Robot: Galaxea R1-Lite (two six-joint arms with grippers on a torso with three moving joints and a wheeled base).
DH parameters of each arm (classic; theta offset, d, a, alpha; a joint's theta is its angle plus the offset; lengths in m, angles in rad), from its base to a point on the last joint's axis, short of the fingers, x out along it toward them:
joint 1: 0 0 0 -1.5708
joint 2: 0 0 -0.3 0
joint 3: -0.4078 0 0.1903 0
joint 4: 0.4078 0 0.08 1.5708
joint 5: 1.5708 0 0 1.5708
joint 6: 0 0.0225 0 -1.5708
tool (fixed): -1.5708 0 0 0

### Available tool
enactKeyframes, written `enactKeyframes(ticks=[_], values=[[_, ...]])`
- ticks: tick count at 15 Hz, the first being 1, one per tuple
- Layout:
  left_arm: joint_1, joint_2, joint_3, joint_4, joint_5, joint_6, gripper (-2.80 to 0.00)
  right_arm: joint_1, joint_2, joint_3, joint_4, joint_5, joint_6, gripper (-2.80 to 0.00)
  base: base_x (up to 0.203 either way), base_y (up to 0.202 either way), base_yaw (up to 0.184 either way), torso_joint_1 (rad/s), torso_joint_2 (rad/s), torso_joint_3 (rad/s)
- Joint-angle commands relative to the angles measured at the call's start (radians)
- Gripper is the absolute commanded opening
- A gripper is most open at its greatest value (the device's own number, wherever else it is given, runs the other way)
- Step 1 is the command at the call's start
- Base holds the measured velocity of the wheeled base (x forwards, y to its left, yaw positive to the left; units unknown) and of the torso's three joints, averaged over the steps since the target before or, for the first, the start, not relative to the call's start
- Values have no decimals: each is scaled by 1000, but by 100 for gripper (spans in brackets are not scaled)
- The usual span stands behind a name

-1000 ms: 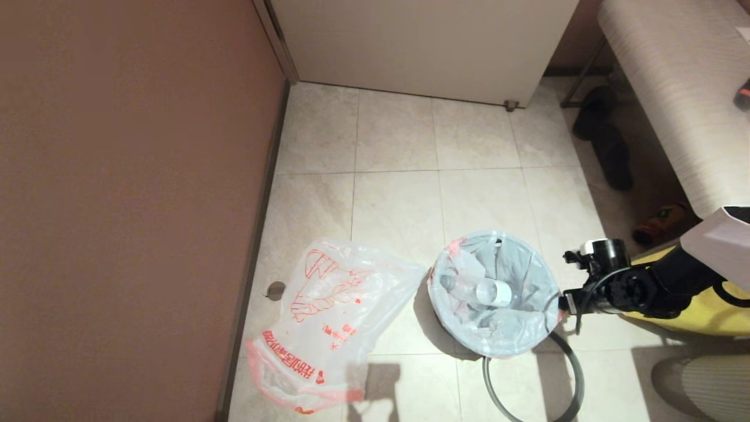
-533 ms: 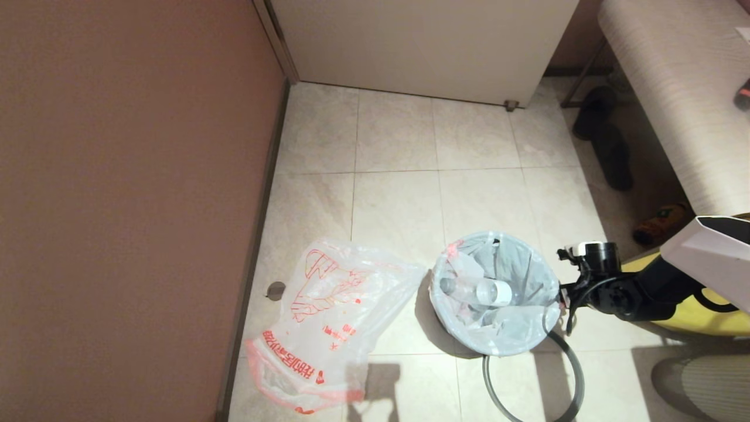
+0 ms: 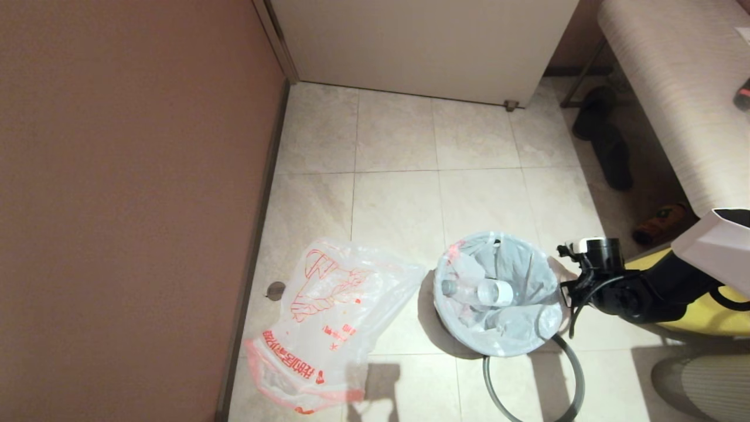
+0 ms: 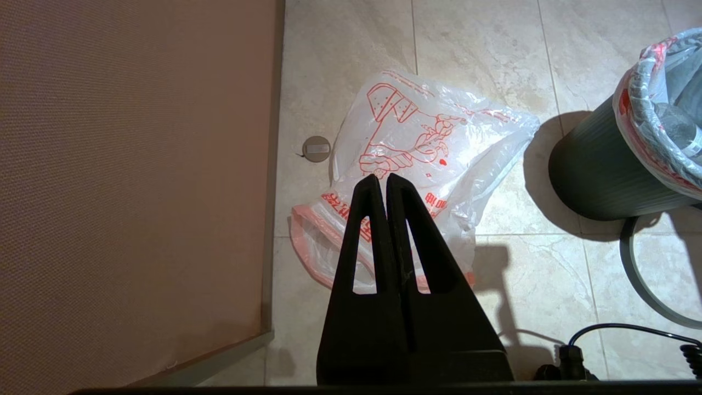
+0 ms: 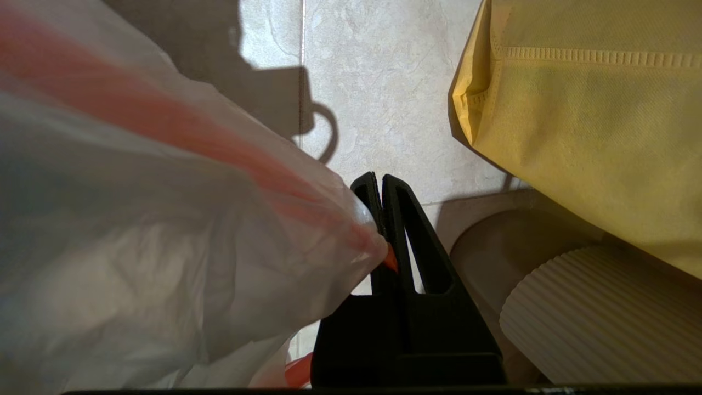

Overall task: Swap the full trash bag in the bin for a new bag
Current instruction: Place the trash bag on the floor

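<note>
On the tiled floor, right of centre: bin (image 3: 469,346) lined with the full trash bag (image 3: 498,293), pinched at its right edge by the right gripper (image 5: 379,189).

Right gripper's fingers pressed together on the bag's orange hem, plastic pulled taut toward them; arm reaching in from the right, above a yellow fabric bag (image 5: 592,109). Bottles (image 3: 495,291) visible inside the full trash bag, hem folded over the bin's mouth. Grey hoop (image 3: 577,381) flat on the floor at the bin's near side, its far arc hidden behind the bin. New bag (image 3: 328,316) with red drawing and characters spread flat to the left of the bin, close by a brown wall (image 3: 129,205). Left gripper (image 4: 381,184) pressed together, holding nothing, hovering above the new bag's near end. Dark slippers (image 3: 606,140) far right, under a bench (image 3: 674,88).
</note>
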Motion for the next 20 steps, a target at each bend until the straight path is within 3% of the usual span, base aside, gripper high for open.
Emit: enactKeyframes(ticks=[1,8,14,17,20], values=[[0,0,0,0,0,-1,-280,20,-71,37,-2,-3,-1,-280,0,0,0,0,0,0],[0,0,0,0,0,-1,-280,85,-263,154,16,-1,8,-280,0,0,0,0,0,0],[0,0,0,0,0,-1,-280,181,-460,284,17,19,196,-280,0,0,0,0,0,0],[0,0,0,0,0,-1,-280,262,-500,321,17,55,314,-280,0,0,0,0,0,0],[0,0,0,0,0,-1,-280,322,-492,348,19,58,374,-280,0,0,0,0,0,0]])
